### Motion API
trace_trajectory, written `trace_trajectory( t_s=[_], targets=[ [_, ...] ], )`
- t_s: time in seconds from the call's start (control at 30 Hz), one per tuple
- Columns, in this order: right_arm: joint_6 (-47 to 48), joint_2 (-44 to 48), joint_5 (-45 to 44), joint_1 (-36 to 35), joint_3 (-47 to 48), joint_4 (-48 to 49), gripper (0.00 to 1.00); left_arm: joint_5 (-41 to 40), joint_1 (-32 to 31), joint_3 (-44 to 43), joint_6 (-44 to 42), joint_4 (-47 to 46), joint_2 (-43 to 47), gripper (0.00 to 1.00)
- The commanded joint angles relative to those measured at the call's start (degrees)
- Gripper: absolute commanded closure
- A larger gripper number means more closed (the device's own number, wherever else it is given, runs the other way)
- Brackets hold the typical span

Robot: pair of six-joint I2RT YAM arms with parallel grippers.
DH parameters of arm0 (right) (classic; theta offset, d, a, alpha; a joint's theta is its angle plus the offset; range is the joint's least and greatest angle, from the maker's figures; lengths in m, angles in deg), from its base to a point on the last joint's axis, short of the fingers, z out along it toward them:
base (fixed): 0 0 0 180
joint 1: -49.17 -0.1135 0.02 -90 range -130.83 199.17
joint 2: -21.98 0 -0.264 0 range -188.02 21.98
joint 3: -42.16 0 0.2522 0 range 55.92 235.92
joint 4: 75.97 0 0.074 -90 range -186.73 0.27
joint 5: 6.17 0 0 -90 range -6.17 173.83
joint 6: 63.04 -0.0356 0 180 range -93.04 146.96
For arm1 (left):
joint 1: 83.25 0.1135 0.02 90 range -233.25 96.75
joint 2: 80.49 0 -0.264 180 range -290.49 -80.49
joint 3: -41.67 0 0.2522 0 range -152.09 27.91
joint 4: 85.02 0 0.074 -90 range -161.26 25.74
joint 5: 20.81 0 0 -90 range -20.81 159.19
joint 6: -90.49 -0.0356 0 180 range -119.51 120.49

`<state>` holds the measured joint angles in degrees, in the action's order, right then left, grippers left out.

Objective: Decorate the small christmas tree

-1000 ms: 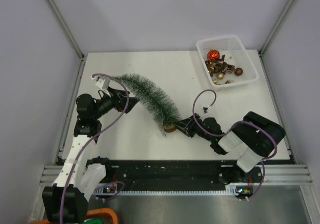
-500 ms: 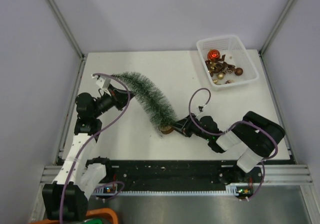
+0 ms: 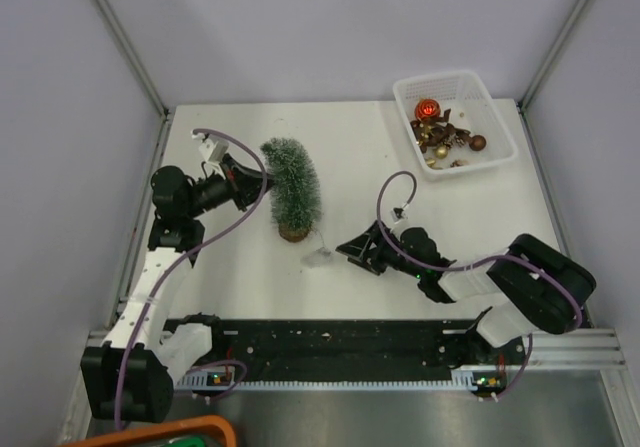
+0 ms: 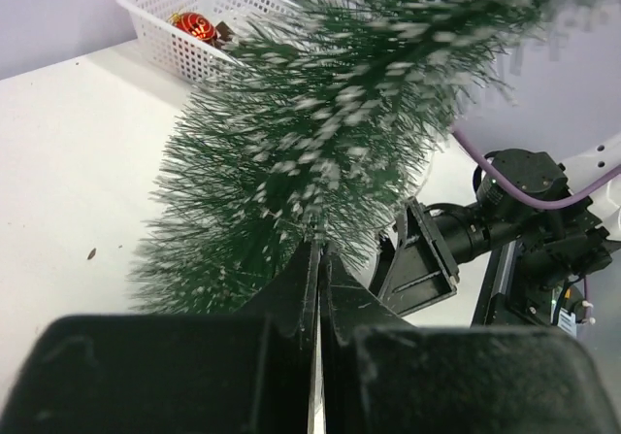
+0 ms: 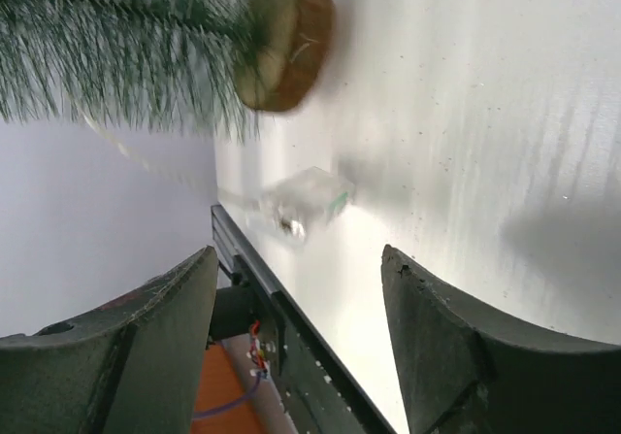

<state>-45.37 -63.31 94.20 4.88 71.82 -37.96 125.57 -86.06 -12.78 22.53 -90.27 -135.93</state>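
The small christmas tree (image 3: 291,185) stands on its wooden disc base (image 3: 292,232) left of the table's middle, its top bent over to the left. My left gripper (image 3: 256,179) is shut on that bent top. In the left wrist view the jaws (image 4: 318,248) are pressed together at the root of the green bristles (image 4: 330,133). My right gripper (image 3: 347,250) hovers low, just right of the base, open with nothing between its fingers. Its wrist view shows the base (image 5: 283,41) and bristles (image 5: 107,46) ahead of the gripper (image 5: 299,254).
A small clear plastic box (image 3: 318,258) on a thin wire lies on the table between the tree base and my right gripper, also visible as the clear box (image 5: 306,201). A white basket (image 3: 487,97) holding red and brown baubles (image 3: 428,110) sits at the back right.
The tree went from lying slantwise to standing on its base. My left gripper closed on its top. My right gripper opened and let go of the base, which moved away left.
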Motion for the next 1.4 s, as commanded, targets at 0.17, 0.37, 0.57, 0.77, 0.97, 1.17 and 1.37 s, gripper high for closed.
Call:
trace_trajectory(
  t_s=[0.17,0.37,0.57,0.77,0.97,1.17,1.37],
  targets=[
    [11.23,14.95,-3.15,1.57,1.93,-20.70,0.33,2.95,-2.20,1.39,-0.51,-1.21,1.65,1.00],
    [17.92,23.68,-6.59,3.77,6.07,-33.65,0.31,1.89,-2.55,4.83,0.54,-2.17,3.32,1.00],
    [21.79,25.62,-9.31,8.34,10.45,-40.50,0.32,1.54,-3.96,4.56,3.09,-3.05,3.14,1.00],
    [24.35,16.76,-10.72,8.09,15.92,-41.33,0.35,1.10,-3.43,8.77,3.44,-3.93,6.21,1.00],
    [20.22,4.63,-13.35,0.19,17.14,-32.62,0.45,2.50,-2.82,11.25,2.66,-2.18,8.51,1.00],
    [17.06,-4.69,-13.10,-5.97,21.01,-27.08,0.50,3.65,-2.82,7.82,2.39,-0.77,5.26,1.00],
    [17.23,-7.69,-8.27,-8.97,23.21,-19.89,0.50,5.14,-3.17,5.10,3.80,-3.14,2.80,1.00]
  ],
)
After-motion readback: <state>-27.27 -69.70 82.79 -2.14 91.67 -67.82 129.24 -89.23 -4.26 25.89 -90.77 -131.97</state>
